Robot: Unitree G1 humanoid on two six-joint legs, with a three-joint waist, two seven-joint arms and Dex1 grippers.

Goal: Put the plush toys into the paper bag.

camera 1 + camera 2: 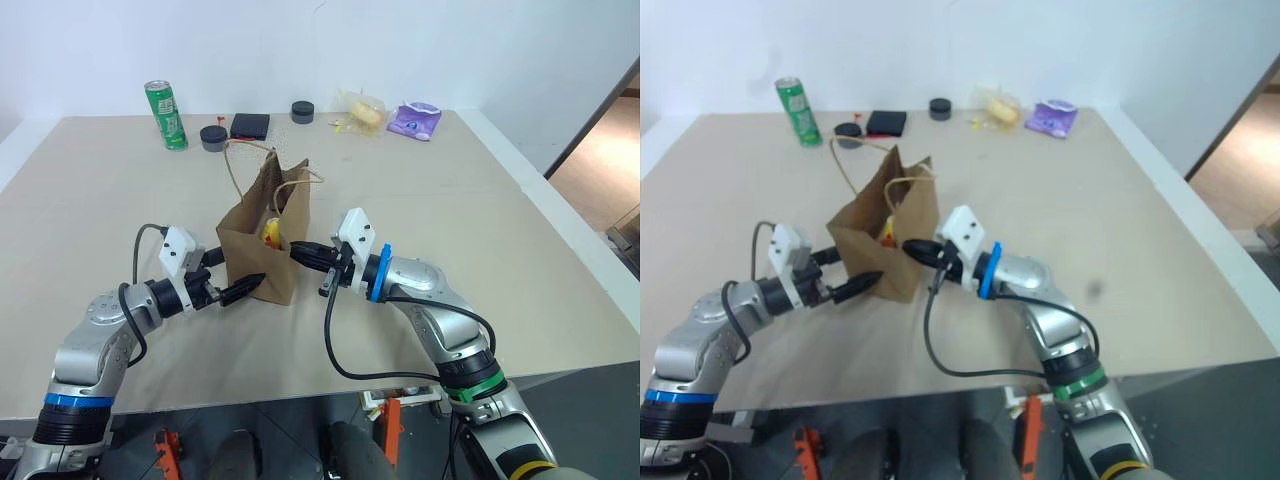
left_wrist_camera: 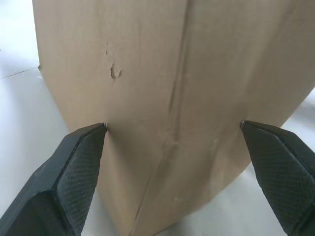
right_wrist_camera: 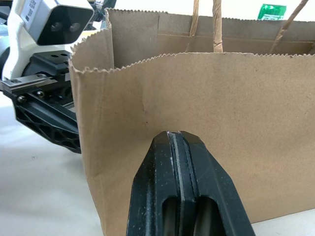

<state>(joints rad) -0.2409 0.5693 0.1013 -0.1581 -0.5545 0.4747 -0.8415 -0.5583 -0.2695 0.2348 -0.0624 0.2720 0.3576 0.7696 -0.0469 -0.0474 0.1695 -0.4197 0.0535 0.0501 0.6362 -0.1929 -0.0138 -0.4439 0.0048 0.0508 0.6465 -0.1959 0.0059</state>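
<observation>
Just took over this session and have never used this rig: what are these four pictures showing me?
Two pictures look down from the robot's head; the other two look along each wrist. A brown paper bag stands on the table, a yellow plush showing inside. The left pincer is open against the bag's side. The right pincer is shut, its tip against the bag. At the far edge: a green can, a black box, two dark lids, a clear packet, a purple pouch.
</observation>
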